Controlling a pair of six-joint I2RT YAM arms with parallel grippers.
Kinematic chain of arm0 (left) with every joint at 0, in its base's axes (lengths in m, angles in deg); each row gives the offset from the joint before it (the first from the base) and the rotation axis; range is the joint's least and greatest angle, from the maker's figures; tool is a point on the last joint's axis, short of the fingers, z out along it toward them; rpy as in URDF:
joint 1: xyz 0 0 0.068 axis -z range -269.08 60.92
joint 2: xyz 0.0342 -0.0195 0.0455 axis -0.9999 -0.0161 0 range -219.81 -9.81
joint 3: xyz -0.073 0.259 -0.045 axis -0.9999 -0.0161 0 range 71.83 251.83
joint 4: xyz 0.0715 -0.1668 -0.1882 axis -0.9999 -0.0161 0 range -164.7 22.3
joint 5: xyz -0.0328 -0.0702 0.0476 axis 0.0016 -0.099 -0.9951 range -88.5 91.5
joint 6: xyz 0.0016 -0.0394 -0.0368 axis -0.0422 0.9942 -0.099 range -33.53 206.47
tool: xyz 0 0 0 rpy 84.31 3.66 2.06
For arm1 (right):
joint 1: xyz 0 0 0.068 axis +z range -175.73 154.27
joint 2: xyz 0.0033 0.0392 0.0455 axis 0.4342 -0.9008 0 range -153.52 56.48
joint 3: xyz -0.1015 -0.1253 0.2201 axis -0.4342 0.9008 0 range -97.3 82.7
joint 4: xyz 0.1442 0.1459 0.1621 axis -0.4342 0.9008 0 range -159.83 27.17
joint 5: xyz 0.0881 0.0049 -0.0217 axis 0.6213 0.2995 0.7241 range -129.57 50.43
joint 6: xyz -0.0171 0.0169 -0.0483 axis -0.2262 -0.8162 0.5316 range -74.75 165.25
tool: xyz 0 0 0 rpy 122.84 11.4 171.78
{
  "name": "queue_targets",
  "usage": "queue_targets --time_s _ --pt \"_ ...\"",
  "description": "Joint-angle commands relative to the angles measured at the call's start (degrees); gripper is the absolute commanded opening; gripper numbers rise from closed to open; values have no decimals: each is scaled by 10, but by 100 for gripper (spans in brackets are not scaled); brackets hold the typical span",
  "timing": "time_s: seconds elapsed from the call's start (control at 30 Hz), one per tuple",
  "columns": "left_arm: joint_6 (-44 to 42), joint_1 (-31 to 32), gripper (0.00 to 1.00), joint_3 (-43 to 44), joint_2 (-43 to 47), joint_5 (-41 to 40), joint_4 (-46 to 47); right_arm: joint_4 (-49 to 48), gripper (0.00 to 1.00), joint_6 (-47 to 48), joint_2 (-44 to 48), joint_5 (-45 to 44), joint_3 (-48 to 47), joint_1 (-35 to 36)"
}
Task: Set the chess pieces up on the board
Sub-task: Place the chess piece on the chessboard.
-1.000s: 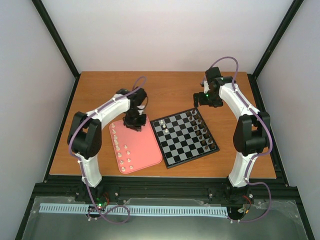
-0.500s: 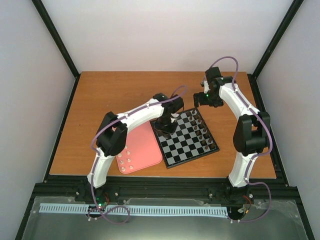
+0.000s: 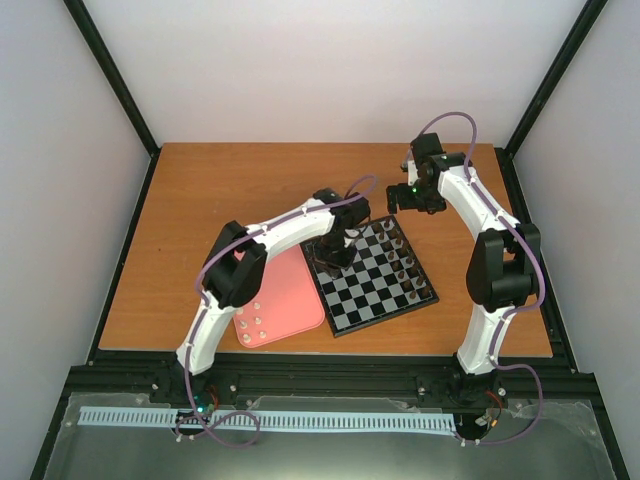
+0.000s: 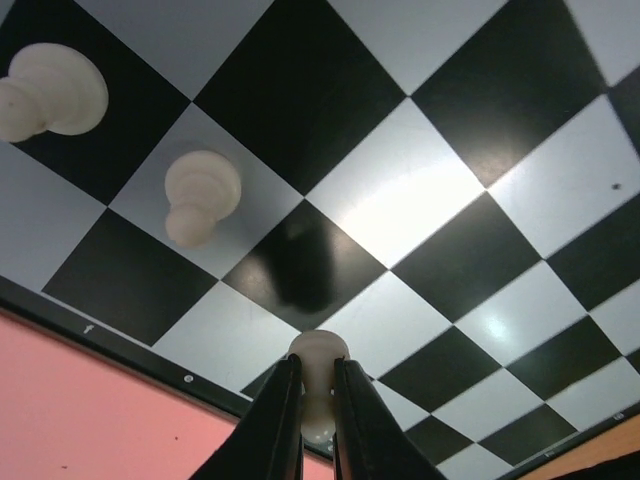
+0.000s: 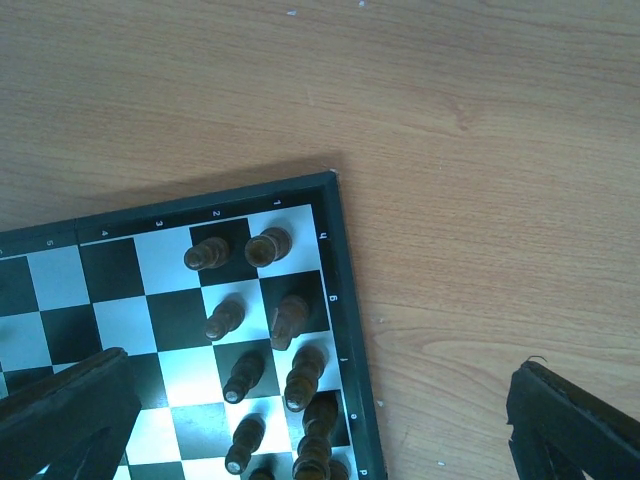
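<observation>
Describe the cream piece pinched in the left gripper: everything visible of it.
The cream piece is small, smooth and plastic-looking, pawn-like, with a rounded end and a narrower stem. The left gripper is shut on it: its two dark fingers press the stem from both sides, and the rounded end pokes out past their tips. It hangs over the board, near the rim that borders the pink tray. Whether it touches the board cannot be told.

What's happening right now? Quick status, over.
Left end effector shut on a white piece, over the board. Right end effector open, hovering above the table near dark pieces. Nothing in the way.
</observation>
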Motion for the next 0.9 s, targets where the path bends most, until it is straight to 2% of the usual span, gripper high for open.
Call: queue_targets --time_s 0.0,0.87 --pt "0 1 1 20 -16 -10 7 -9 100 5 8 0 -4 -2" --pt "-13 -2 2 55 -62 -27 0 -7 100 6 7 6 -3 -15"
